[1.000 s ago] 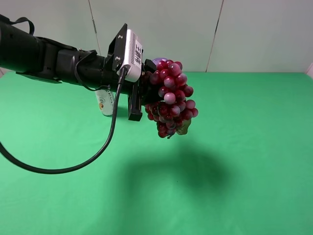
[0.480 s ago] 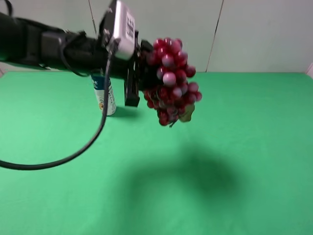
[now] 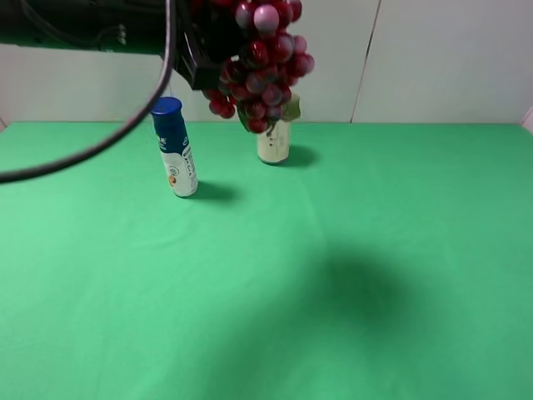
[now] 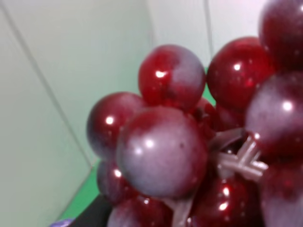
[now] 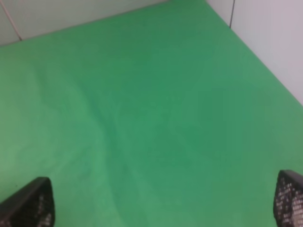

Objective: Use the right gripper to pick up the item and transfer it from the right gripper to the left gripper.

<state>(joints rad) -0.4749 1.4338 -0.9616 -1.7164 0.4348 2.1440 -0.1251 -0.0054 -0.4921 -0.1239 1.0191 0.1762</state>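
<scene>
Grape bunch (image 3: 258,62) hangs high above green surface (image 3: 375,250), long axis vertical, leaf end down; left gripper (image 3: 206,52) jaws pinching it from side. Right gripper (image 5: 158,201) jaws spread, empty, bunch not in its view

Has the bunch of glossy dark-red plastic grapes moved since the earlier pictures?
Yes. The bunch of dark-red plastic grapes rose, from level with the blue-capped white bottle to mostly above its cap.

I work in a test lab: my table (image 3: 391,250) is covered in green cloth, backed by white wall panels (image 3: 454,58).
</scene>
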